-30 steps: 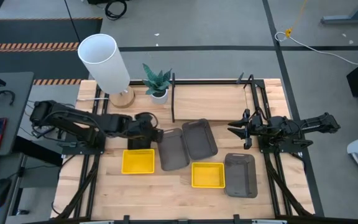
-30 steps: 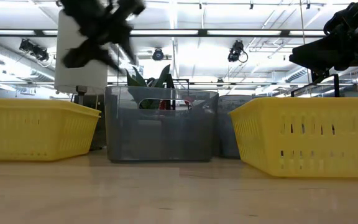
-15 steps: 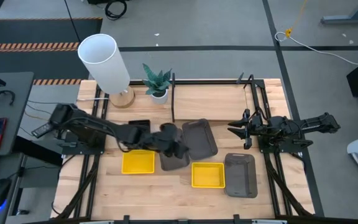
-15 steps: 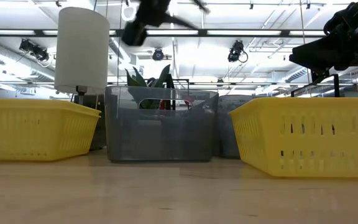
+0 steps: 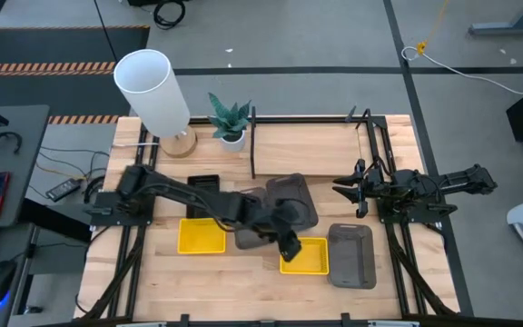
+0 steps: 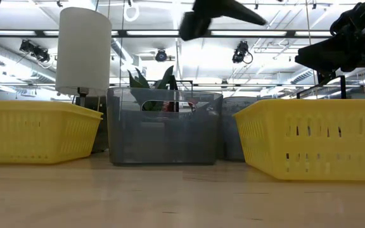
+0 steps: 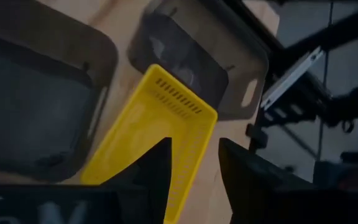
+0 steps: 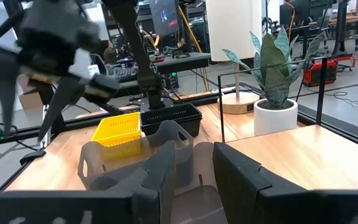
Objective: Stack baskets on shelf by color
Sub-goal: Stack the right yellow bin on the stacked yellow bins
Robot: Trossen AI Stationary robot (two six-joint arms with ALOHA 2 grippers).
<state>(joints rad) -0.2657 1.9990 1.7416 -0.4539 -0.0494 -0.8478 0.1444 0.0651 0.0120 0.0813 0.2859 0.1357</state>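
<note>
Having swung the left claw point(image 5: 288, 243) since a second ago from beside the first yellow basket point(image 5: 202, 235) across the middle of the table point(image 5: 162, 272). Now hovering it above the corner of the second yellow basket point(image 5: 309, 259), with the fingers standing apart and gripping nothing, and that basket's slotted rim showing past them in the wrist view. Passing the arm over two grey baskets point(image 5: 252, 222), which are lying side by side just behind the claw. Leaving a third grey basket point(image 5: 351, 255) just beyond the second yellow basket, touching its far side. Keeping the right claw point(image 5: 346, 189) well apart from the left one, raised beside the shelf point(image 5: 311, 145), fingers parted and empty, unmoved.
</note>
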